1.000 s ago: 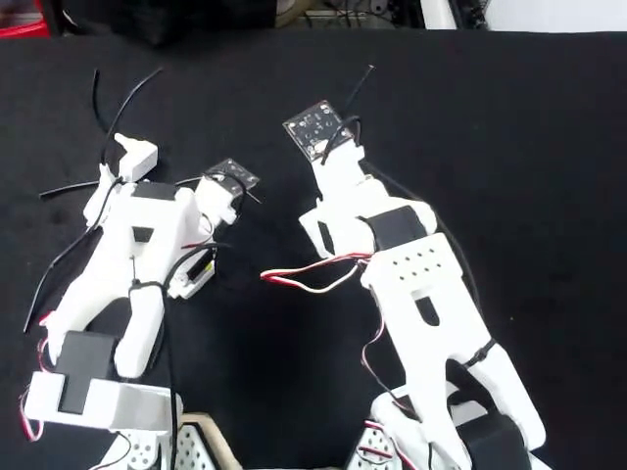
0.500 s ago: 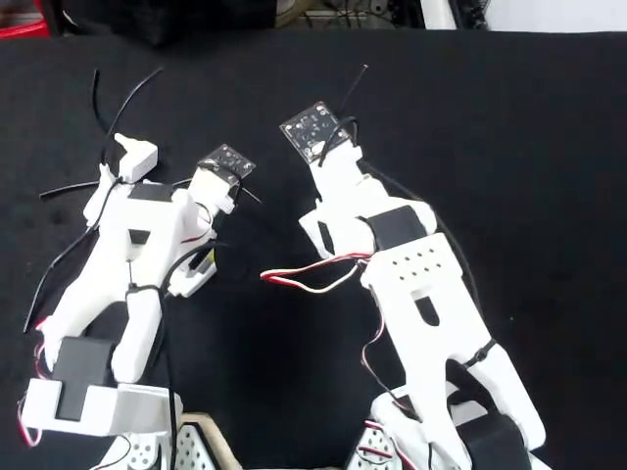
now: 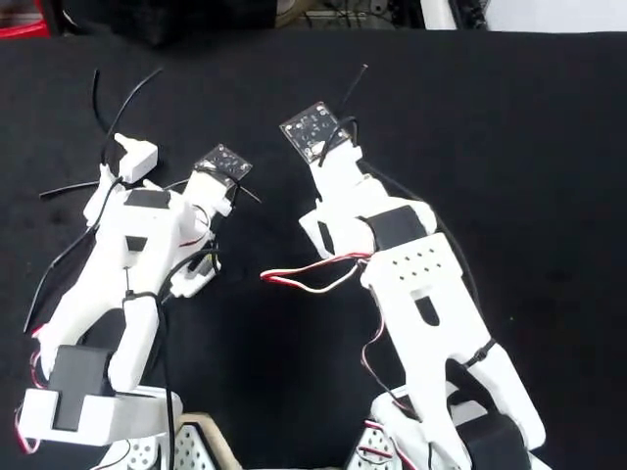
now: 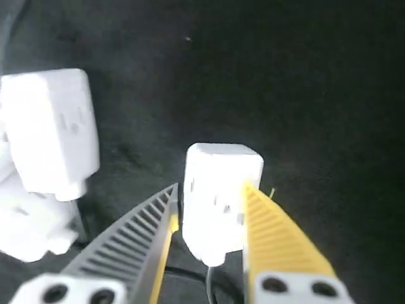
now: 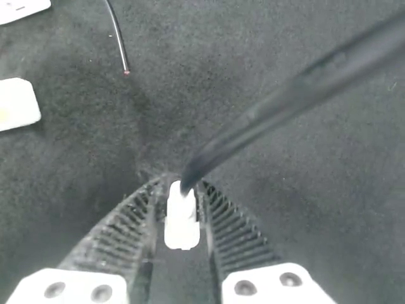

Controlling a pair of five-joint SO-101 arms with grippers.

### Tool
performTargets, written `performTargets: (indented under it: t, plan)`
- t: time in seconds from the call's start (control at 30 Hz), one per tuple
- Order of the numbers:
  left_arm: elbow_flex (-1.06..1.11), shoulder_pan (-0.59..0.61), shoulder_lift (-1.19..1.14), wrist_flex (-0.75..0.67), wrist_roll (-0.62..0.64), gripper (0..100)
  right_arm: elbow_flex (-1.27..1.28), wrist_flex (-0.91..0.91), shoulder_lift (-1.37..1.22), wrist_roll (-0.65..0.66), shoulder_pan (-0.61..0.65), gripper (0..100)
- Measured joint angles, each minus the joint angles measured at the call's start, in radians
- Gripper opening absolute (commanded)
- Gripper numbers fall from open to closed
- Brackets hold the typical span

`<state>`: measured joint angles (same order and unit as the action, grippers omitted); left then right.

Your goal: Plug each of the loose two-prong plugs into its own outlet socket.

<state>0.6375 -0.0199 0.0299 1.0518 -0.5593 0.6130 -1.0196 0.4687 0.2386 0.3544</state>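
A small white plug (image 5: 181, 221) with a black cable (image 5: 285, 95) sits between the fingers of the right gripper (image 5: 180, 185), which is closed on it, low over the black table (image 5: 329, 209). A white socket (image 4: 218, 190) rests on the table, and the left gripper (image 4: 211, 185) is opening around it. A second socket (image 4: 50, 126) lies near, not touching it.

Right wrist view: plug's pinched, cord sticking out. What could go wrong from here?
1. The plug is small in the right gripper; its stiff cord may twist it off line.
2. The left gripper is opening around a socket; a push could make it slip.
3. A second socket lies close beside and may get bumped.
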Motion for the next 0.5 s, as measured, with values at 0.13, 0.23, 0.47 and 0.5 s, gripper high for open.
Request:
performTargets:
  t: [0.13, 0.23, 0.47, 0.5]
  plan:
    - [0.043, -0.026, -0.018, 0.008, 0.002, 16, 0.000, 0.000, 0.000, 0.000, 0.000, 1.1]
    - [0.051, -0.084, -0.015, 0.005, 0.040, 16, 0.000, 0.000, 0.000, 0.000, 0.000, 1.1]
    - [0.064, -0.112, 0.005, 0.015, 0.074, 13, 0.000, 0.000, 0.000, 0.000, -0.002, 1.1]
    - [0.069, -0.117, 0.015, 0.029, 0.075, 13, 0.000, 0.000, 0.000, 0.000, 0.000, 1.1]
